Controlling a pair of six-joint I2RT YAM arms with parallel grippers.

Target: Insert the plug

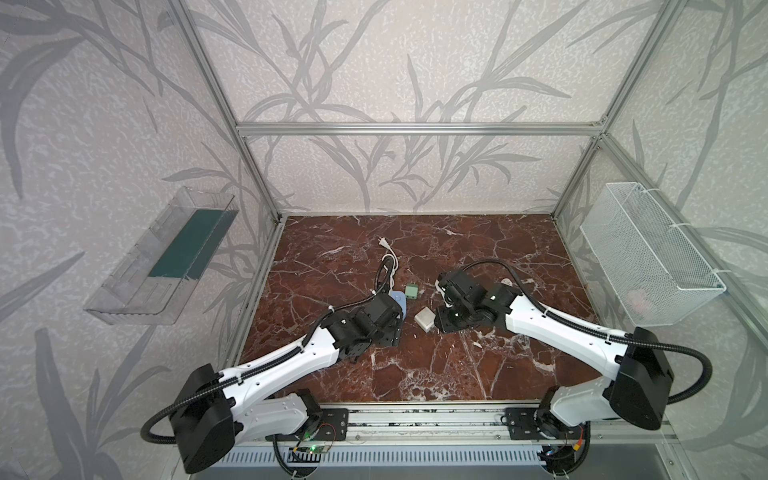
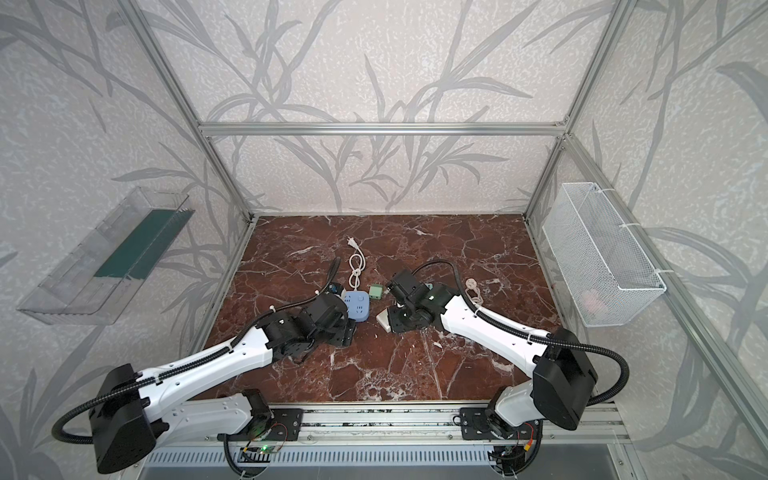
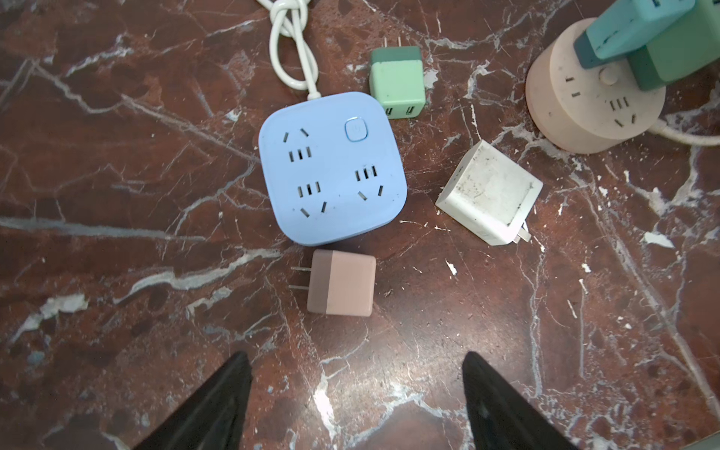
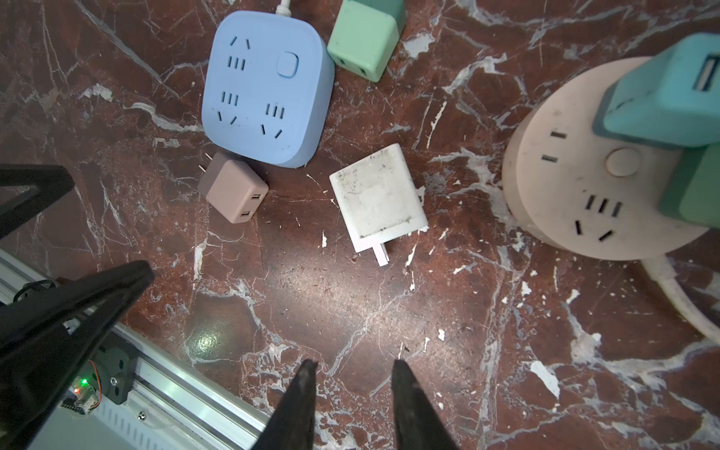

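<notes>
Left wrist view: my left hand (image 3: 356, 354), open and empty, should straddle the pink plug (image 3: 343, 282) across its flat sides, leaving its prongs clear.

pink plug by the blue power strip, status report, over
Left jaws wide open, right jaws slightly open, both empty. Pink plug lying flat beside blue power strip, not inserted. Nothing between left jaws and it.

The socket block (image 3: 331, 167) lies on the surface (image 3: 117, 272) — cord (image 3: 292, 50) trailing behind. Rear charger (image 3: 397, 80) just behind-right, side charger (image 3: 489, 196) right, front charger (image 3: 341, 282) just before it. Farther right stands the round socket (image 3: 584, 113) — two chargers (image 3: 631, 27) plugged on top.
</notes>
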